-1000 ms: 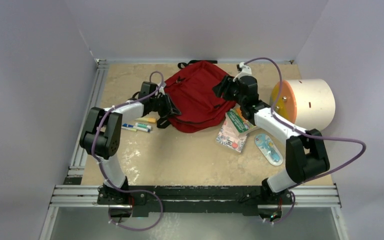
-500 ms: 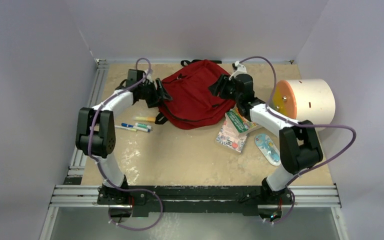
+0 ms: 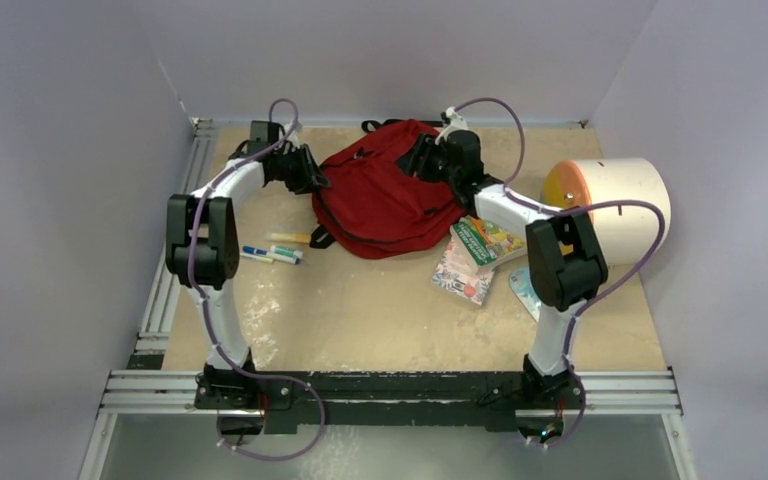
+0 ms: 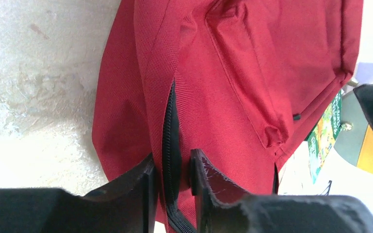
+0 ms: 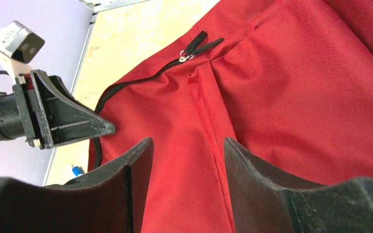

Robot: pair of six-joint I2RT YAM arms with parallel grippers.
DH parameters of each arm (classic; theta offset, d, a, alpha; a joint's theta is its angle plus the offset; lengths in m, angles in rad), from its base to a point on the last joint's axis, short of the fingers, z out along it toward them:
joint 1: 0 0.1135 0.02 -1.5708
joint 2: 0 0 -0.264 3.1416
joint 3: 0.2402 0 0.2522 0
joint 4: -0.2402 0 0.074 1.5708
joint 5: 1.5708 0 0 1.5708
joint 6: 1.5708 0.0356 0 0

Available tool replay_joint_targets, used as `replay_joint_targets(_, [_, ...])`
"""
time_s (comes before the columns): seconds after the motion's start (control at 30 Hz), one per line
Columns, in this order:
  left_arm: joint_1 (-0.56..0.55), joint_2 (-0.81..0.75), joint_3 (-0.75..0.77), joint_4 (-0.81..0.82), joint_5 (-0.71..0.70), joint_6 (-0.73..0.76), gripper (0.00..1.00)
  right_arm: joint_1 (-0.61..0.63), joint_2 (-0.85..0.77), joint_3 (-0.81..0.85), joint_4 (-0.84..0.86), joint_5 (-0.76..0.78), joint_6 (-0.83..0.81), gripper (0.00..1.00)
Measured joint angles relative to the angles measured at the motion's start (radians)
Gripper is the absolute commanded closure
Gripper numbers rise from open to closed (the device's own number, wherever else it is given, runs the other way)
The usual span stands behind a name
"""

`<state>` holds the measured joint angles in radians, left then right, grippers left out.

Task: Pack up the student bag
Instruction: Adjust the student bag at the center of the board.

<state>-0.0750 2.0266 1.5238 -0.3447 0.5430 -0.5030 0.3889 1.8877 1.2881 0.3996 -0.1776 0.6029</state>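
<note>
Left pincer (image 4: 172,167) narrow, straddling the zipper seam (image 4: 171,126) on the student bag's (image 3: 385,200) left edge. Whether it grips, I cannot tell. The bag lies far-centre on the desk (image 3: 360,310), with the right pincer (image 5: 187,143) wide over its red fabric.

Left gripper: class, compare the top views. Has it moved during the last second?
Yes. The left gripper has moved toward the far wall, away from the markers, which lie where they were, and now sits at the student bag's left edge.
</note>
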Motion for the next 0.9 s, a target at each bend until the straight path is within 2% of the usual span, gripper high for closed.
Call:
replay_joint_targets(0.1, [-0.012,0.006,-0.009,-0.008,0.004,0.007,0.92,0.004,0.044,0.042,-0.007,-0.001,0.0,0.43])
replay_joint_targets(0.2, [-0.042,-0.01,-0.058,0.019,-0.002,0.01,0.99,0.004,0.077,0.073,-0.013,-0.002,0.0,0.43])
replay_joint_targets(0.4, [-0.163,-0.085,-0.232,0.083,-0.027,-0.002,1.0,0.005,0.13,0.13,-0.017,-0.007,0.002,0.45])
replay_joint_targets(0.43, [-0.18,-0.1,-0.266,0.101,-0.026,-0.011,0.97,0.006,0.138,0.143,-0.021,-0.01,0.003,0.45])
replay_joint_targets(0.53, [-0.203,-0.14,-0.356,0.134,-0.026,-0.037,0.66,0.013,0.171,0.192,-0.034,-0.022,0.002,0.45])
replay_joint_targets(0.6, [-0.202,-0.157,-0.39,0.135,-0.027,-0.047,0.52,0.022,0.195,0.223,-0.041,-0.026,0.002,0.45])
replay_joint_targets(0.73, [-0.2,-0.192,-0.397,0.095,-0.057,-0.053,0.42,0.045,0.205,0.229,-0.058,-0.026,0.001,0.45])
replay_joint_targets(0.9, [-0.182,-0.266,-0.364,-0.002,-0.115,-0.041,0.39,0.066,0.205,0.228,-0.058,-0.024,0.001,0.46])
